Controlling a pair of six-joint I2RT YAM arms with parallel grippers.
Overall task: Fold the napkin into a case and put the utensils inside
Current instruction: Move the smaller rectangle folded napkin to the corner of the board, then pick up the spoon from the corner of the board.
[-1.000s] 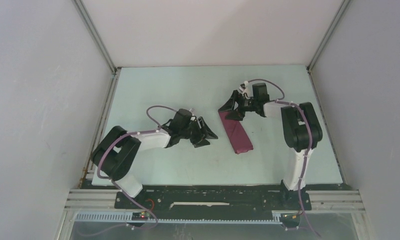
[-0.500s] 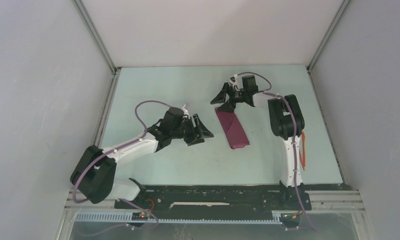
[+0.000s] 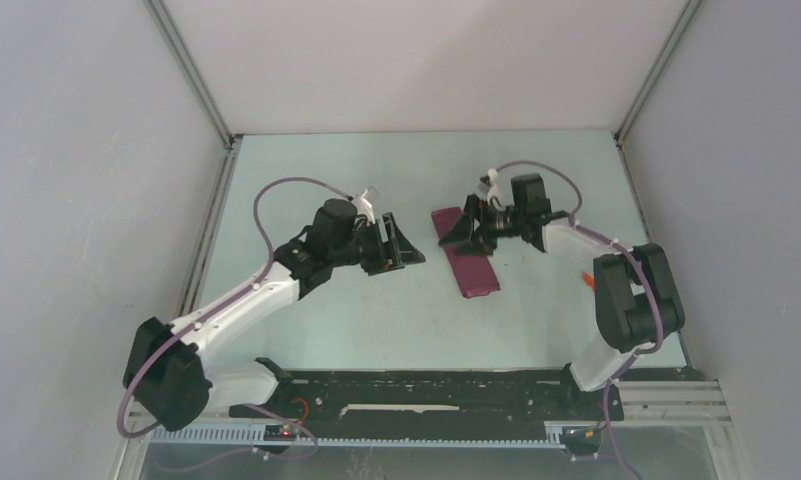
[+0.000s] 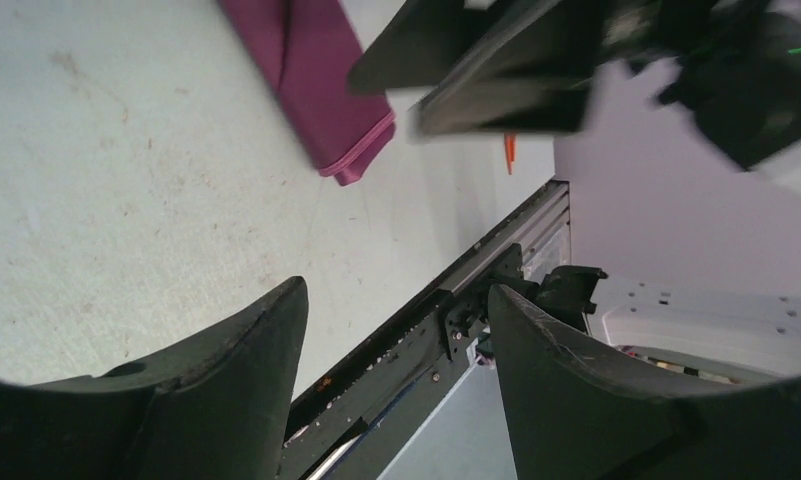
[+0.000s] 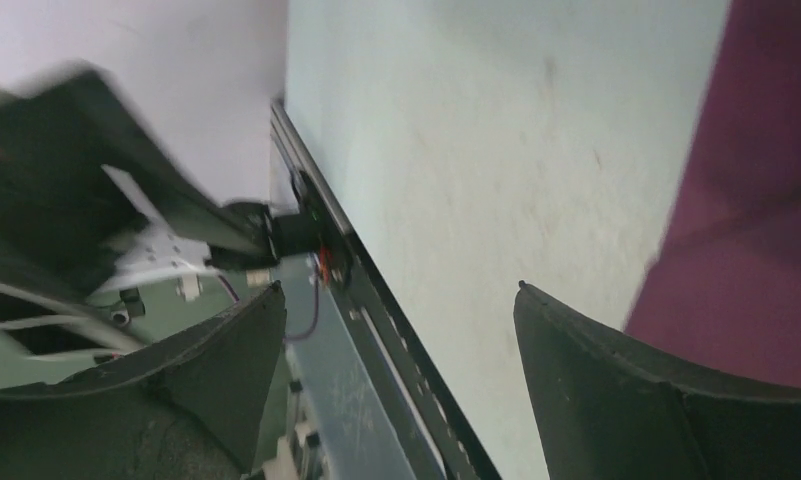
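The napkin lies as the case, a narrow maroon strip slanting across the table's middle. It also shows in the left wrist view and the right wrist view. My right gripper is open and empty over the strip's far end. My left gripper is open and empty just left of the strip, apart from it. A short bit of one orange utensil shows beside my right arm and in the left wrist view. The rest of the utensils is hidden.
The pale table is walled on three sides. A black rail runs along its near edge, where both arm bases are bolted. My right arm's elbow hangs over the table's right side.
My right gripper swung from beyond the strip's far end back over it, and its elbow moved right, covering most of the orange utensil. My left arm rose and drew back slightly from the strip.
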